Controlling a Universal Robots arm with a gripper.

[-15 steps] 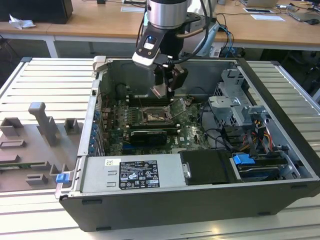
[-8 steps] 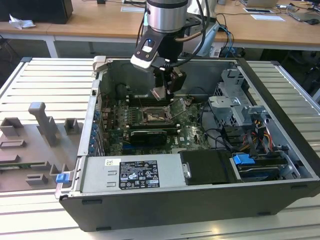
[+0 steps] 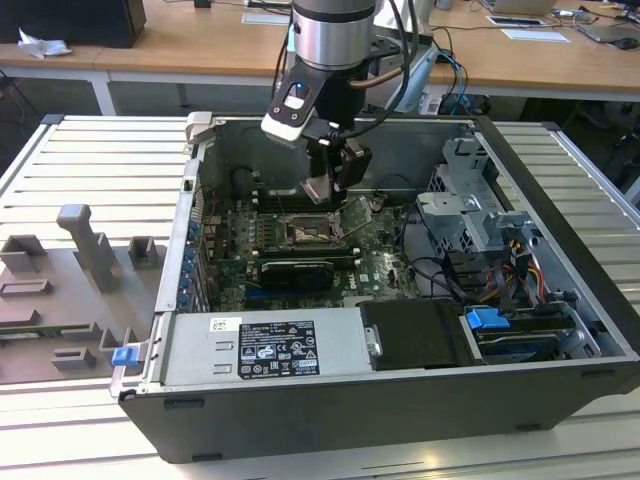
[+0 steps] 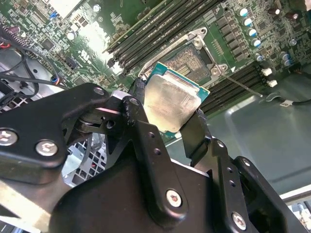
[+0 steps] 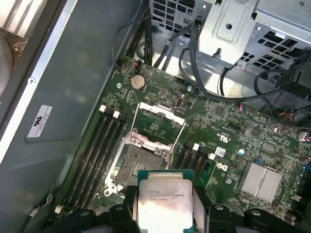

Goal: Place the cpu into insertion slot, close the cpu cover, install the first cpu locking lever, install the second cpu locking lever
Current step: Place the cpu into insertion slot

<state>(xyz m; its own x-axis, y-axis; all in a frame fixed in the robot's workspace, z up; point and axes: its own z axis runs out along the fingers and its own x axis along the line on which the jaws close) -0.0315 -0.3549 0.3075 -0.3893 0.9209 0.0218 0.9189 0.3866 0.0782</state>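
You have one cpu (image 4: 171, 99) in play, and the two fingers (image 4: 141, 124) of the gripper (image 4: 168, 108) are clamped on it, one on each of two opposite edges, with its pale metal face turned toward the second wrist view. In the exterior view the chip hangs tilted in the air above the green circuit board (image 5: 228, 141), not touching it. The one insertion slot (image 5: 142, 160) lies just below and near the chip; its dark centre is bare inside the silvery rim, so nothing is seated there yet. The one cpu cover (image 5: 160, 121) is swung open on its hinge — in the exterior view it stands at a slant on the side of the slot toward that view's right, and through its square window you see green board. Two banks of long black memory slots (image 5: 109, 145) flank the socket, one on each side. Also on the board are one round coin battery (image 5: 138, 81) and one finned silver heat sink (image 5: 260, 180). All of this sits inside one open computer case (image 3: 300, 425), which lies on a slatted table (image 3: 60, 150); one grey fixture plate (image 3: 60, 300) lies on the table beside the case, toward the exterior view's left.
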